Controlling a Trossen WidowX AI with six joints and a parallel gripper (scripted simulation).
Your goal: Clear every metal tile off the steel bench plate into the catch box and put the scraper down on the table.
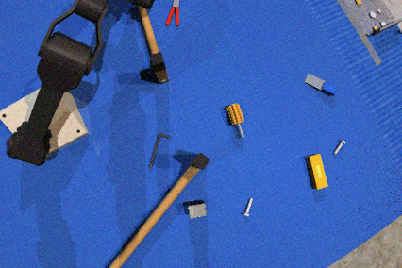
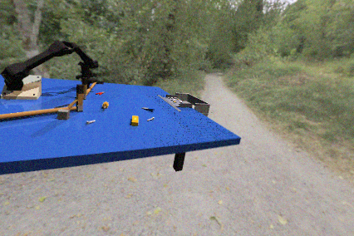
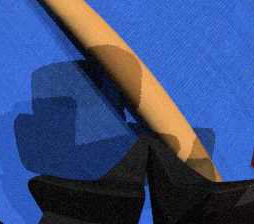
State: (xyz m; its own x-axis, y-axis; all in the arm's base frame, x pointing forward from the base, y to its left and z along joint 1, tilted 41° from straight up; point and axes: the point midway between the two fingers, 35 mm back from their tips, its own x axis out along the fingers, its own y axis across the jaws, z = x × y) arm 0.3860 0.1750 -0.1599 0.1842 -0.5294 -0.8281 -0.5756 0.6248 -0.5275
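Note:
My gripper [image 3: 146, 141] is shut and empty, above the table beside a long wooden handle; how high is hard to tell. That handle [image 1: 148, 30] [image 3: 162, 110] ends in a dark head [image 1: 158, 68]. A second long wooden-handled tool [image 1: 157, 213] [image 2: 37, 113] lies at the near side with a dark block head [image 1: 200, 161] [image 2: 80, 97]. Which of the two is the scraper I cannot tell. The steel bench plate [image 1: 360, 11] at the upper right carries several white and orange tiles. The catch box [image 2: 202, 108] stands beyond it, at the table's edge.
Red-handled pliers [image 1: 176, 13] lie right of the far handle. Also on the blue table are a hex key [image 1: 155, 150], a grey block [image 1: 197, 209], an orange-handled tool [image 1: 235, 114], a yellow block [image 1: 317, 172], a blue-handled tool [image 1: 321, 84] and two bolts [image 1: 248, 207] [image 1: 339, 147].

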